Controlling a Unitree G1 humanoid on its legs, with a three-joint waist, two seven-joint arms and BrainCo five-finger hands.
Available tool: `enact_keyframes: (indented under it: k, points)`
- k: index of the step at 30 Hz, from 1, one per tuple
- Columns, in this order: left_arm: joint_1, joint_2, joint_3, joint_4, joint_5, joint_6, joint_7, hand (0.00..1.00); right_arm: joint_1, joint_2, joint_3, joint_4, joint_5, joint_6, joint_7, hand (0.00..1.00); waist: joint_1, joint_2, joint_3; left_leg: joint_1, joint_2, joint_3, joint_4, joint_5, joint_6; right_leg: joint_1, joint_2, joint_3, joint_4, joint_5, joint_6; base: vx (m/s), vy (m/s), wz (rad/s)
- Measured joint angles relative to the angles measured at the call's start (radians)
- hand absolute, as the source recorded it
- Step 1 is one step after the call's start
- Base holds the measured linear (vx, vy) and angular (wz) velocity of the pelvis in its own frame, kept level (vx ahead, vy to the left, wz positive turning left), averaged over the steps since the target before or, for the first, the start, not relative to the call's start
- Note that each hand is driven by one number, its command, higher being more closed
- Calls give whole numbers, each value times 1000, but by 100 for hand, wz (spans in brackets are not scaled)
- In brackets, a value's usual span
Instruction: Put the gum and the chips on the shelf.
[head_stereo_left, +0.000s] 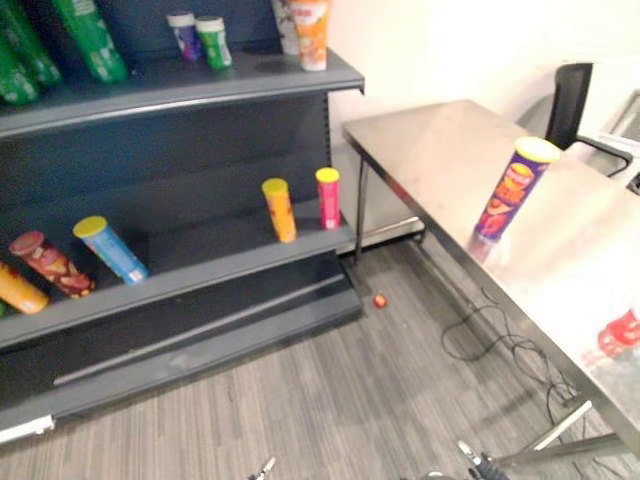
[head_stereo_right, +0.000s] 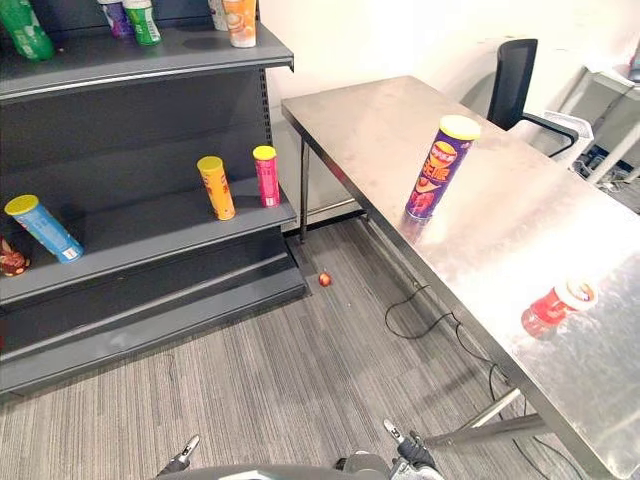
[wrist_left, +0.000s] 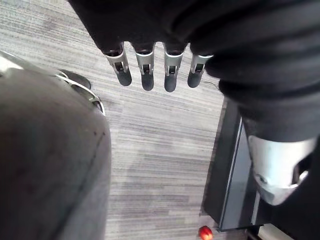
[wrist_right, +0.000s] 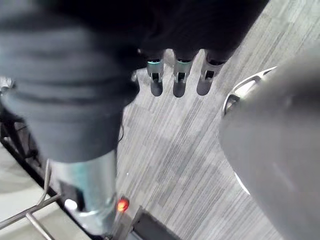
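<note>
Presently we are viewing chips can (head_stereo_right: 438, 168) and gum (head_stereo_right: 555, 303) resting on the desk (head_stereo_right: 370, 120) at right; left robot hand (wrist_left: 146, 72) and right robot hand (wrist_right: 179, 80) are hanging straight-fingered, empty.

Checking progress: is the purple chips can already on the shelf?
No, the purple chips can stands upright on the metal table, apart from the shelf.

One purple chips can (head_stereo_right: 438, 168), one red jar (head_stereo_right: 553, 306)

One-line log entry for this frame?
chips can: upright on table | gum: on table | left hand: open, empty | right hand: open, empty
</note>
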Motion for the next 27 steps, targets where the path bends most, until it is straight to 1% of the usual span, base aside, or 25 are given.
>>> enact_keyframes:
  k: [2,3,4,5,6,7,8,9,10,11,12,13,14,15,16,17,18,19,20,21,22,23,24,26,27]
  points:
    - [1,3,-3,0,0,3,0,0,1,1,-2,0,0,1,0,0,-1,0,2,-7,-1,16,3,1,0,12,14,6,-67,40,6,-83,65,-21]
    - [1,9,-6,0,0,13,0,0,4,3,-3,0,-1,1,0,0,-3,0,3,-14,-1,23,9,1,0,17,19,9,-98,54,10,-84,37,-19]
    - [1,13,-8,-1,0,15,0,0,4,5,-3,0,0,2,0,0,-2,-3,5,-15,-1,32,15,1,0,16,21,13,-108,55,10,-69,-5,-26]
    - [6,24,-18,-3,0,18,2,0,4,12,-3,-1,0,2,-1,0,-3,-11,6,-26,6,49,55,-3,-6,15,26,19,-110,38,0,-55,-45,-42]
    - [15,34,-23,-19,1,20,3,0,5,21,-3,-1,0,2,0,0,-3,-25,8,-63,22,65,157,-13,-22,11,22,23,-105,33,-6,-39,-58,-51]
    - [20,37,-23,-24,0,19,4,0,5,24,-3,-1,1,2,0,0,-2,-30,10,-92,33,70,233,-15,-24,11,24,31,-105,32,-8,-12,-51,-62]
    - [23,35,-23,-31,0,19,5,0,7,25,-10,-1,1,2,0,0,-3,-30,11,-143,67,70,366,-14,-23,12,30,43,-105,29,-13,15,-53,-80]
    - [27,18,-20,-30,-2,20,9,0,11,16,-22,-5,5,1,-1,0,-3,-2,14,-205,130,63,544,-3,-7,17,52,58,-105,29,-14,86,-79,-153]
    - [41,-3,-10,-35,-9,21,20,0,21,4,-49,-12,10,1,-4,0,-1,28,14,-280,196,26,760,115,83,30,105,130,-103,23,-25,157,-87,-180]
    - [43,-5,-4,-41,-26,19,22,0,34,4,-49,-19,10,0,-6,0,2,24,13,-332,195,-17,845,254,81,35,106,192,-107,22,-34,229,-25,-181]
    - [43,-9,6,-38,-30,19,23,0,36,3,-50,-26,10,1,-11,0,10,5,14,-362,181,-49,880,212,74,39,103,240,-106,19,-41,269,13,-144]
    - [43,-15,19,-38,-34,19,25,0,49,-2,-60,-25,10,2,-25,0,16,12,15,-382,153,-66,870,99,73,39,98,296,-108,23,-51,555,191,-271]
    - [51,-31,29,-62,-44,11,26,0,65,-1,-90,-17,11,18,-42,0,23,14,16,-392,102,-117,497,-11,58,74,70,457,-130,33,-22,555,255,-264]
    - [50,-36,46,-62,-44,11,26,0,65,-1,-90,-16,11,18,-42,0,23,16,15,-376,95,-138,365,18,60,80,68,481,-131,29,-7,527,362,-227]
    - [49,-42,53,-62,-44,11,26,0,68,-2,-91,-19,11,18,-42,0,21,22,11,-368,90,-159,282,67,66,83,68,484,-131,26,4,253,327,-64]
    - [47,-48,60,-59,-45,8,27,0,78,-4,-95,-22,11,19,-42,0,23,35,2,-344,82,-189,210,100,34,86,67,486,-133,20,26,238,349,-34]
    - [42,-38,62,-58,-45,8,25,0,78,0,-100,-23,10,18,-42,0,21,24,-7,-326,57,-209,186,89,13,88,45,471,-145,25,43,171,290,-29]
    - [39,-32,62,-58,-47,8,25,0,78,7,-101,-24,9,19,-41,0,22,6,-6,-324,39,-214,187,87,10,86,31,472,-148,25,43,115,268,-29]
    - [28,-23,75,-60,-46,2,25,0,76,25,-112,-20,9,18,-41,0,24,-8,-8,-322,2,-241,193,79,0,84,2,484,-157,26,45,82,230,-46]
    - [31,-21,76,-59,-41,2,28,0,73,33,-123,-21,9,16,-41,0,23,-16,-13,-292,-1,-203,172,63,-8,86,-15,494,-150,25,46,86,284,-85]
    - [32,-22,68,-58,-23,-1,33,0,67,33,-129,-24,9,16,-41,0,23,-12,-15,-236,-7,-137,125,37,6,86,-27,516,-141,29,56,46,232,-92]
    - [36,-16,59,-54,-18,-1,34,0,65,37,-130,-23,9,16,-41,0,23,-12,-18,-219,-16,-111,115,37,7,85,-37,528,-144,36,67,1,217,-119]
    - [43,-10,51,-48,8,-2,36,0,67,37,-132,-20,8,16,-41,0,23,-14,-38,-198,-30,-70,101,30,14,70,-50,537,-147,49,86,-22,165,-111]
    - [40,2,44,-17,44,-1,39,0,71,40,-174,-2,8,19,-42,0,16,-16,-62,-185,-55,-44,88,17,20,53,-67,562,-167,66,110,-25,137,-85]
    - [40,5,38,-16,51,-2,40,0,76,41,-183,-2,8,19,-42,0,12,-17,-65,-183,-58,-38,87,16,20,49,-69,567,-169,68,111,-45,79,-34]
